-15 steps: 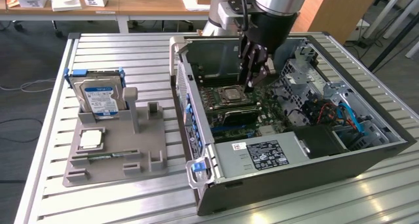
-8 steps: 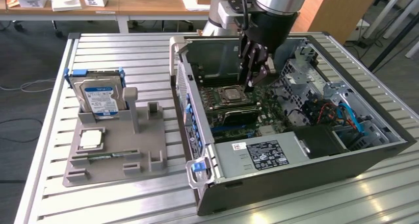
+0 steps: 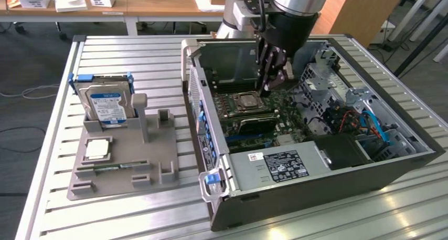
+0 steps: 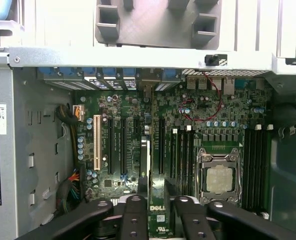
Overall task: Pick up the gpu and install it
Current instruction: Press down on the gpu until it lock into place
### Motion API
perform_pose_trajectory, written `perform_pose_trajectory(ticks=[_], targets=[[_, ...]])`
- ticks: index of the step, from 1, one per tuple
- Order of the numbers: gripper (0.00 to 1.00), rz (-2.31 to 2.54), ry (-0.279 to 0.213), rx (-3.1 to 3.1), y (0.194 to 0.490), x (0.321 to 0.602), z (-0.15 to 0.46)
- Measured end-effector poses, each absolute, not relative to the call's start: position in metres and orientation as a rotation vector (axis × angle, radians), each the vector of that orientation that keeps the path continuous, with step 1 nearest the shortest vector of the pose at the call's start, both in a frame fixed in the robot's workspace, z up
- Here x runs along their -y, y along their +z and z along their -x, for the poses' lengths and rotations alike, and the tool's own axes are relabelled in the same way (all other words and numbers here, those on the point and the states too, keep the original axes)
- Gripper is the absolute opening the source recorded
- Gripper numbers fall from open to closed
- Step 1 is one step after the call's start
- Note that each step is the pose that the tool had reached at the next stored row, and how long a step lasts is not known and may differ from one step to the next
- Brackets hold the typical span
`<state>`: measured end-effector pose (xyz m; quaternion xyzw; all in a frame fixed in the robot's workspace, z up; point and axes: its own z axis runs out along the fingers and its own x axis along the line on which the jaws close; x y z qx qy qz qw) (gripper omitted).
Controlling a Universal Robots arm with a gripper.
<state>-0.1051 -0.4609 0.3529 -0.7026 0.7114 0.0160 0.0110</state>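
Observation:
The gpu (image 4: pixel 160 220) is a thin dark card, seen edge-on in the wrist view. It stands upright over the motherboard (image 4: pixel 118 110), in line with the long expansion slots. My gripper (image 4: pixel 160 222) has its black fingers apart, with the green motherboard visible in the gap between them. In the exterior view the gripper (image 3: pixel 272 81) reaches down into the open computer case (image 3: pixel 315 182), just beyond the CPU socket (image 3: pixel 246 101).
On the exterior view's left, a grey holder (image 3: pixel 150 169) carries a silver blue-labelled hard drive (image 3: pixel 105 106), a processor chip (image 3: pixel 95 148) and a green memory stick (image 3: pixel 112 167). The case holds a power supply (image 3: pixel 276 166), cables and a drive cage (image 3: pixel 329 77).

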Motion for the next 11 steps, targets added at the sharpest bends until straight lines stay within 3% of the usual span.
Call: perform_pose_trajectory(ticks=[3, 5, 11], targets=[[0.15, 2.192, 0.050, -2.219, 0.3530, 0.4609, 0.1051], [0.11, 2.192, 0.050, -2.219, 0.3531, 0.4609, 0.1050], [0.11, 2.192, 0.050, -2.219, 0.3531, 0.4609, 0.1050]])
